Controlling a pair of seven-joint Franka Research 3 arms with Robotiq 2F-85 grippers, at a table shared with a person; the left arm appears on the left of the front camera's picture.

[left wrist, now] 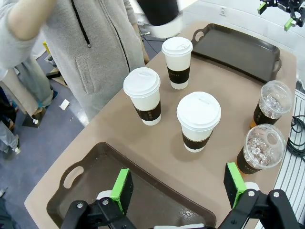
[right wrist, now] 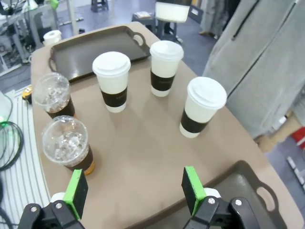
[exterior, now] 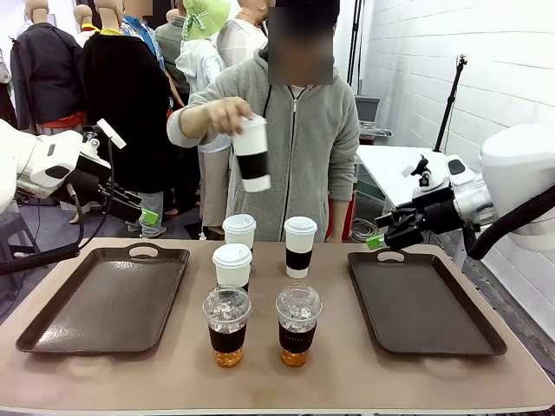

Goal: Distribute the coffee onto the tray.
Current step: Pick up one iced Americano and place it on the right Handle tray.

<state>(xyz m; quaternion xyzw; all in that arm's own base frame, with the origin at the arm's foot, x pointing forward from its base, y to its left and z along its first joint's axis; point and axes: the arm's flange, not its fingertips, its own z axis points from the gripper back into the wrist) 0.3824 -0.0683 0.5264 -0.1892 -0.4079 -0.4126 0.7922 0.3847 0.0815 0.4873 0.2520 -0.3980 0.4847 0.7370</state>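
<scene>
Left arm: the left gripper (left wrist: 178, 187) has its jaws spread wide. Nothing sits between the green pads (left wrist: 123, 190) and they touch nothing.
Left arm position: it hangs in the air at the handle end of the left tray (left wrist: 95, 167), looking across it toward the cups, well apart from all of them.
Right arm: the right gripper (right wrist: 135, 191) also has its jaws fully apart, with nothing between them and nothing touched.
Right arm position: it is in the air by the far end of the right tray (right wrist: 238, 179), clear of every cup.
Person: the person's hand (exterior: 227, 114) grips the lifted paper cup (exterior: 252, 154) around its top. The cup is tilted and held high above the group, in front of a grey hooded top (exterior: 312, 147).
Paper cups standing: three are upright on the worktop (exterior: 347, 364) between the two trays, each with a white lid and black sleeve.
Their places: the back paper cup (exterior: 239, 230) is farthest from the robot. The middle paper cup (exterior: 232, 264) stands just in front of it. The right-hand paper cup (exterior: 300, 246) stands beside them. The wrist views show all three apart from one another.
Iced drinks: the left iced coffee (exterior: 227, 325) and the right iced coffee (exterior: 298, 322) stand side by side in the row nearest the robot. Both are upright with dome lids on and do not touch.
Coffee overall: five cups are on the bare worktop between the trays, and one is in the person's grasp.
</scene>
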